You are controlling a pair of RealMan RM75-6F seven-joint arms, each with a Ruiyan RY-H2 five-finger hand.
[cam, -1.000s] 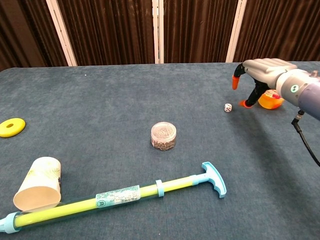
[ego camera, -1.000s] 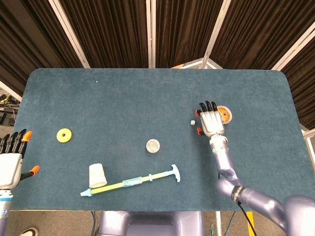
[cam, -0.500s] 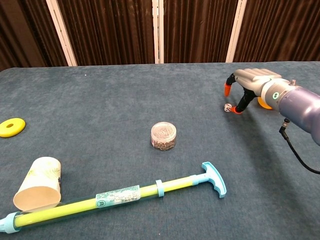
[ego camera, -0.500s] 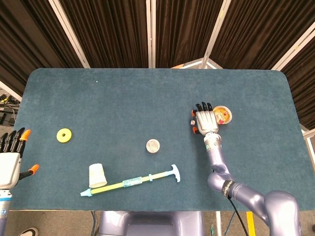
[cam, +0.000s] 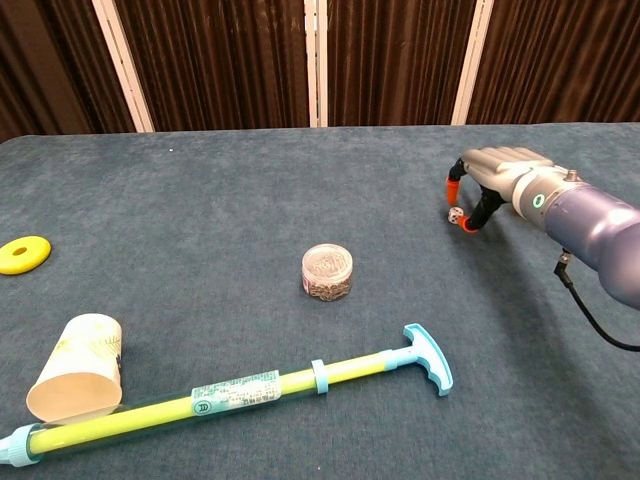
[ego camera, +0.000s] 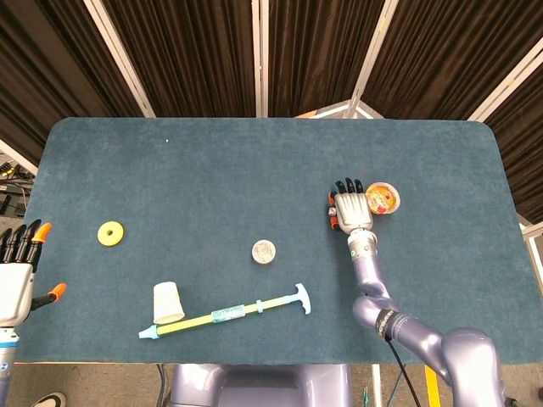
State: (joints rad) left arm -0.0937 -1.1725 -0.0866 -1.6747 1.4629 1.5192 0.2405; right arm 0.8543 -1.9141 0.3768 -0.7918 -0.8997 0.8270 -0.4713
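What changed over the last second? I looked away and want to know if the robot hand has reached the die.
The right robot hand moved left and lower, away from the orange cup; its orange fingertips now bracket the die. Whether they touch it is unclear. The left robot hand slid slightly down. Die, jar, ring, paper cup and pump stayed put.

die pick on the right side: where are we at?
Done: the right hand is down at the small white die, fingertips on either side of it.
In hand: nothing lifted; the die sits on the table, and whether the fingers touch it cannot be told.
Left: closing on it and lifting.
The left hand is open at the table's edge; the orange round container sits beside the right hand.
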